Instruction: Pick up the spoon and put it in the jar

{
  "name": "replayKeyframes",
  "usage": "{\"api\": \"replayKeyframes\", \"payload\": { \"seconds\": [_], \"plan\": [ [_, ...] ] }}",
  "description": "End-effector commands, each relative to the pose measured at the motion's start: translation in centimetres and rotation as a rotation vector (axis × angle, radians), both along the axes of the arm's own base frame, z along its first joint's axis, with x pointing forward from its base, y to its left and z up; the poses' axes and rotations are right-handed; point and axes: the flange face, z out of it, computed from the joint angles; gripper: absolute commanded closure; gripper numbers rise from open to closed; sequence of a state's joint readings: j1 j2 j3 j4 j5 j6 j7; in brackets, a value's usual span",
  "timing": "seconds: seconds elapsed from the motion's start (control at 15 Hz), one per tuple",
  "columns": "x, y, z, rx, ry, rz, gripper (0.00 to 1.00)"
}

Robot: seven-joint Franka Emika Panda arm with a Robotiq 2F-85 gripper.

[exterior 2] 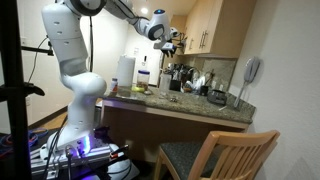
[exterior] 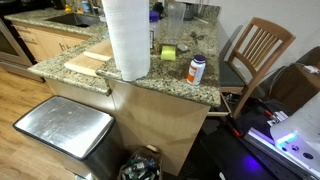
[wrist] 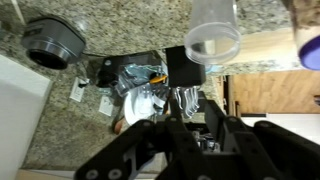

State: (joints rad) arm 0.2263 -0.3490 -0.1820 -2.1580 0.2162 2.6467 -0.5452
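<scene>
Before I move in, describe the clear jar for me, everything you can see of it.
The jar is a tall, see-through cylinder, glass or clear plastic, with no lid and its round mouth open. It stands upright on the speckled granite countertop. Nothing shows inside it, and nothing else seems to touch it.

The counter point(exterior: 190, 88) is polished speckled granite, tan and grey, with a soft sheen. The jar point(wrist: 213, 30) is clear and glossy; whether it is glass or plastic cannot be told. The roll of paper towel point(exterior: 127, 40) is white and matt, and the board point(exterior: 88, 63) is pale bare wood. The small bottle point(exterior: 197, 70) is smooth white plastic. The bin lid point(exterior: 65, 125) is brushed metal, the chair point(exterior: 268, 26) varnished wood, the robot arm point(exterior 2: 70, 50) glossy white, and the end effector point(wrist: 195, 125) matt black.
</scene>
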Motion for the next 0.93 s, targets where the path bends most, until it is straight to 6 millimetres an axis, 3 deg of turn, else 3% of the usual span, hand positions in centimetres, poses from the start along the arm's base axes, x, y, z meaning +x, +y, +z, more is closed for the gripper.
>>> {"api": "replayKeyframes", "payload": {
  "seconds": [0.0,0.2,0.33,0.4,0.73,0.8,0.87],
  "plan": [
    [-0.2,0.4,3.9,0.112,0.11,0.124,0.42],
    [0.3,0.0,5.5,0.18,0.269,0.161,0.21],
    [1.7,-1.0,4.6,0.186,0.396,0.129,0.06],
    [2.6,-1.2,3.2,0.199,0.456,0.127,0.01],
    [6.9,-0.8,-7.4,0.256,0.734,0.071,0.0],
    [5.3,-0.9,-5.2,0.228,0.651,0.089,0.0],
    [6.2,-0.7,-7.3,0.232,0.694,0.079,0.0]
  ]
}}
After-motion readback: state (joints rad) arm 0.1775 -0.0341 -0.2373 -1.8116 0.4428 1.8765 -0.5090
